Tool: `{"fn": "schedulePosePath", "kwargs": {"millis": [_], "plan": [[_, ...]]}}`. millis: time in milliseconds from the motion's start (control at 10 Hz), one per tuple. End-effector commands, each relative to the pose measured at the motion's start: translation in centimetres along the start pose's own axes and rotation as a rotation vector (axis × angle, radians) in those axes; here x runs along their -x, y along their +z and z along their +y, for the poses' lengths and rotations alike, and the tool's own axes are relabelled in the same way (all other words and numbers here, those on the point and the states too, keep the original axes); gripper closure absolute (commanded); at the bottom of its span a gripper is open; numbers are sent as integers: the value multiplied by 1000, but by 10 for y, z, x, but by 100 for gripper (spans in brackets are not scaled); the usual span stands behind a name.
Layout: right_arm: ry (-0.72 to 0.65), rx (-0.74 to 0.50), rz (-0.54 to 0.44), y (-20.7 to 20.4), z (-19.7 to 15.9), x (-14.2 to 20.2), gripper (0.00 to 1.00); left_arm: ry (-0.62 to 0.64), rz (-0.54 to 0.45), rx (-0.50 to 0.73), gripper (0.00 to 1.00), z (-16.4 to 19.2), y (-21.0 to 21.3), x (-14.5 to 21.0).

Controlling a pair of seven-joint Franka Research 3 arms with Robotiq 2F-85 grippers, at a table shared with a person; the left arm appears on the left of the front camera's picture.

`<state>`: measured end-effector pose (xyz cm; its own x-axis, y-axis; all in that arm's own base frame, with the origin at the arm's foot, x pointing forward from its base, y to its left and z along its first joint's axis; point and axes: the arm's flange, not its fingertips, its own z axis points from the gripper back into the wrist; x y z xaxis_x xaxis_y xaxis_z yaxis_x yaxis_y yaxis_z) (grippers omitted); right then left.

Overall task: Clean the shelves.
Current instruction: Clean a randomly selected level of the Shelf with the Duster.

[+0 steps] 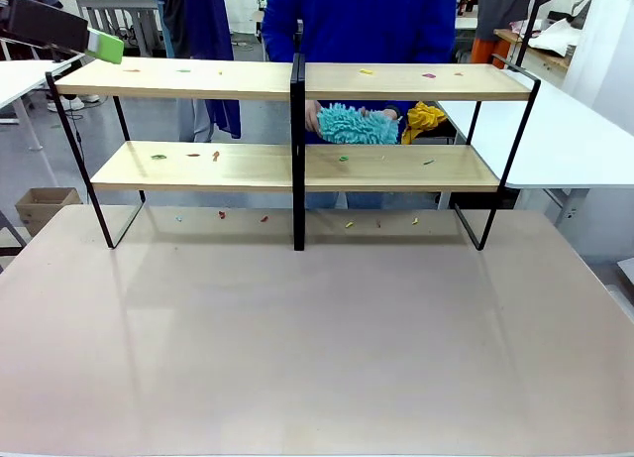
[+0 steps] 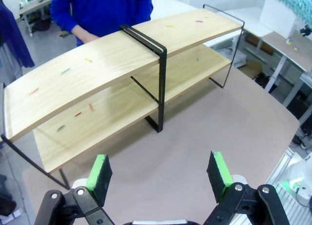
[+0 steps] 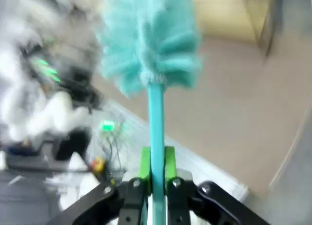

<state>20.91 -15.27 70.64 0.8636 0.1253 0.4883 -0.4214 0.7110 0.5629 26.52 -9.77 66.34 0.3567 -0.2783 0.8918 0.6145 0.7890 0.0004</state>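
Observation:
The shelves (image 1: 297, 165) stand across the far half of the table, two light-wood boards in a black frame. Small coloured scraps (image 1: 215, 156) lie on both boards and on the table beneath. My left gripper (image 1: 104, 48) hovers above the shelves' left end. In the left wrist view it is open (image 2: 160, 173) with nothing between its green pads, looking down on the shelves (image 2: 122, 64). My right gripper (image 3: 156, 166) is shut on the thin handle of a teal fluffy duster (image 3: 151, 39); that view is blurred. A teal duster head (image 2: 292, 3) shows at the top right edge.
A person in blue stands behind the shelves holding a teal fluffy duster (image 1: 352, 125), with a yellow cloth (image 1: 424, 118) behind. The near half of the table (image 1: 317, 358) is bare. White tables (image 1: 575, 140) flank the sides, and a cardboard box (image 1: 45, 204) sits on the floor at left.

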Motion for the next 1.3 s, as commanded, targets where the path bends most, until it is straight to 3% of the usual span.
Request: {"fn": "schedulePosePath", "kwargs": {"millis": [0, 100, 200, 300, 400, 500, 600, 800, 1000, 1200], "plan": [[205, 262, 419, -53, 3, 42, 87, -1, -2, 7, 0, 2, 0, 2], [200, 381, 553, -84, 3, 50, 87, -1, -2, 7, 0, 2, 0, 2], [218, 350, 510, -87, 6, 50, 87, -1, -2, 7, 0, 2, 0, 2], [24, 172, 313, -53, 3, 42, 87, -1, -2, 7, 0, 2, 0, 2], [24, 172, 313, -53, 3, 42, 87, -1, -2, 7, 0, 2, 0, 2], [72, 269, 454, -84, 7, 54, 87, -1, -2, 7, 0, 2, 0, 2], [82, 216, 404, -83, 8, 49, 87, -1, -2, 7, 0, 2, 0, 2], [118, 197, 422, -94, 13, 37, 87, -1, -2, 7, 0, 2, 0, 2], [106, 229, 464, -129, 18, 18, 87, -1, -2, 7, 0, 2, 0, 2], [90, 230, 419, -153, 17, 4, 87, -1, -2, 7, 0, 2, 0, 2]]}}
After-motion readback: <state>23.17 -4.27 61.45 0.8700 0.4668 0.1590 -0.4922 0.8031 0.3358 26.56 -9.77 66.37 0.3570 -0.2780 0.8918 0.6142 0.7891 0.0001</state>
